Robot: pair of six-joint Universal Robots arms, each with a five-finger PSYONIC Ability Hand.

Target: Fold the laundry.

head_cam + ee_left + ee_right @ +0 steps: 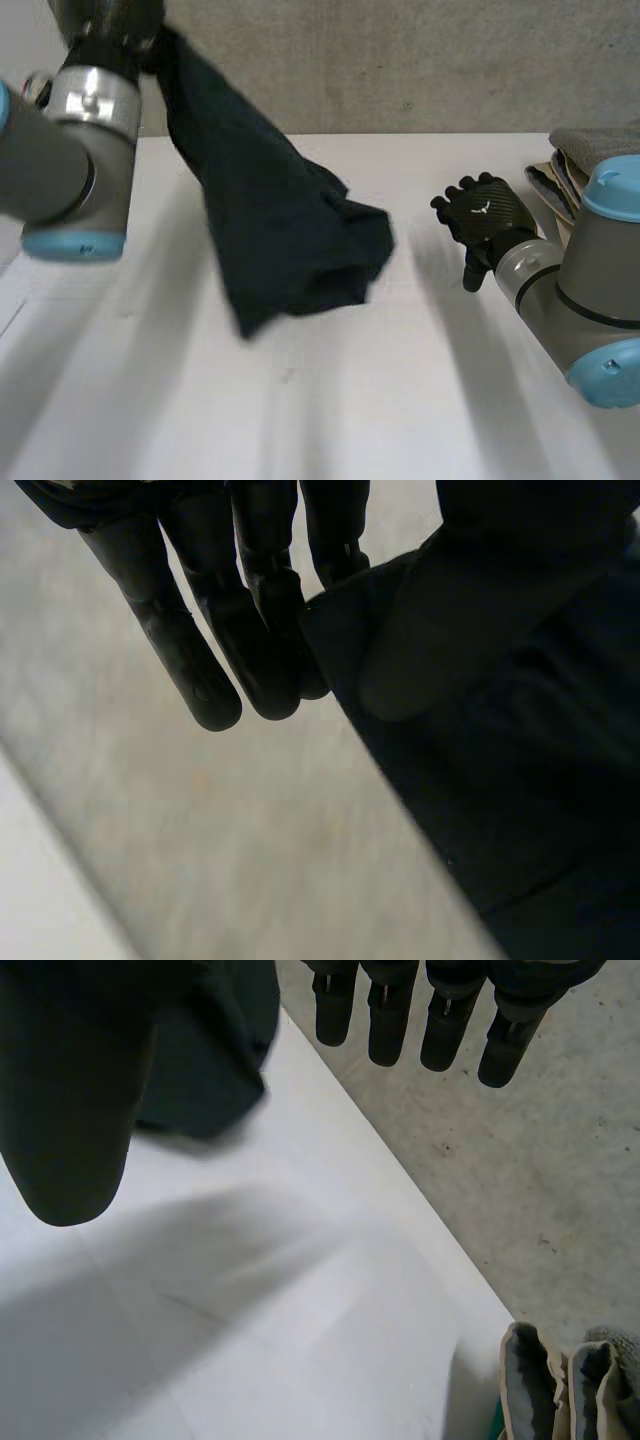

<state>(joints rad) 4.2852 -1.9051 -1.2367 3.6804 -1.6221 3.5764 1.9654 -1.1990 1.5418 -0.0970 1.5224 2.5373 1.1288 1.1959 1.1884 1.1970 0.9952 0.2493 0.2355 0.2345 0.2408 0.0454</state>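
Observation:
A dark navy cloth (280,220) hangs from my left hand (105,25), which is raised high over the table's back left. The cloth's lower end hangs above the white table (400,400) near the middle. In the left wrist view the cloth (520,780) is pinched between the thumb and the straight fingers (190,640) at one edge. My right hand (485,215) hovers to the right of the cloth, apart from it, fingers spread and empty. The right wrist view shows its straight fingers (390,1020) with the cloth (215,1060) beyond the thumb.
A stack of folded laundry (580,160) in grey and beige lies at the table's far right edge, next to my right arm; its folds (550,1380) lie to the right of my right hand. A grey wall stands beyond the table's back edge.

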